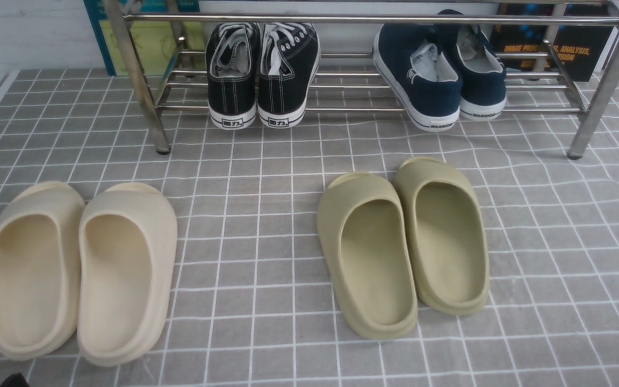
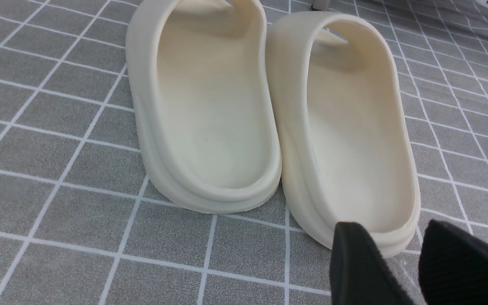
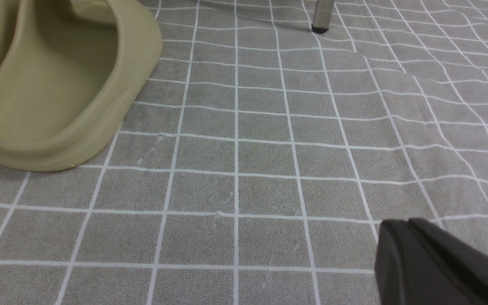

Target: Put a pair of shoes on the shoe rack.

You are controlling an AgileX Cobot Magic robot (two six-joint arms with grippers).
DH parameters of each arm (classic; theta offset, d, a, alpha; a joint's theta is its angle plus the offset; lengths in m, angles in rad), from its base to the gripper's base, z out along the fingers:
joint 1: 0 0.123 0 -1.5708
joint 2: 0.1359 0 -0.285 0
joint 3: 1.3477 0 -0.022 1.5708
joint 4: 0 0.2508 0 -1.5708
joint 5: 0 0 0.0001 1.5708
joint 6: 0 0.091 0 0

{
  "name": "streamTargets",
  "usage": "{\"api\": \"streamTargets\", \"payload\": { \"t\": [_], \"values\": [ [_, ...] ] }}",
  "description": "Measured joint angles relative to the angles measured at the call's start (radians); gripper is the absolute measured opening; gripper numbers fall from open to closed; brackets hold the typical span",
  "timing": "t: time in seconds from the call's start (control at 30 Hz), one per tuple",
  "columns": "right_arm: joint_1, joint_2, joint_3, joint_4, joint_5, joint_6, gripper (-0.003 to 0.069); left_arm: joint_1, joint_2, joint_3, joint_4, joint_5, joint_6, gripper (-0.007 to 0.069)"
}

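The two navy slip-on shoes, one (image 1: pixel 422 80) and the other (image 1: pixel 479 72), rest heels-out on the lower bars of the silver shoe rack (image 1: pixel 374 19), at its right part. The left one leans tilted against the other. My left gripper (image 2: pixel 396 250) is open and empty, low over the floor just behind the heel of a cream slipper (image 2: pixel 354 127). Its fingers (image 2: pixel 356 262) hold nothing. My right gripper (image 3: pixel 405 231) is shut and empty, low over the bare floor to the right of an olive slipper (image 3: pixel 57 84). Both grippers are far from the navy shoes.
A black lace-up pair (image 1: pixel 261 70) sits on the rack's left part. The cream slipper pair (image 1: pixel 81 269) lies front left, the olive pair (image 1: pixel 403 242) front centre-right, on the grey grid mat (image 1: pixel 261 215). Rack legs stand on the floor, one on the left (image 1: pixel 162 145) and one on the right (image 1: pixel 575 150).
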Motion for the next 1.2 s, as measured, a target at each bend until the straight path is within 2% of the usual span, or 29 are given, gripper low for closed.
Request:
{"api": "streamTargets", "payload": {
  "t": [1.2],
  "values": [
    [0.000, 0.000, 0.000, 0.000, 0.000, 0.000, 0.0050, 0.000, 0.000, 0.000, 0.000, 0.000, 0.000, 0.0237]
  ]
}}
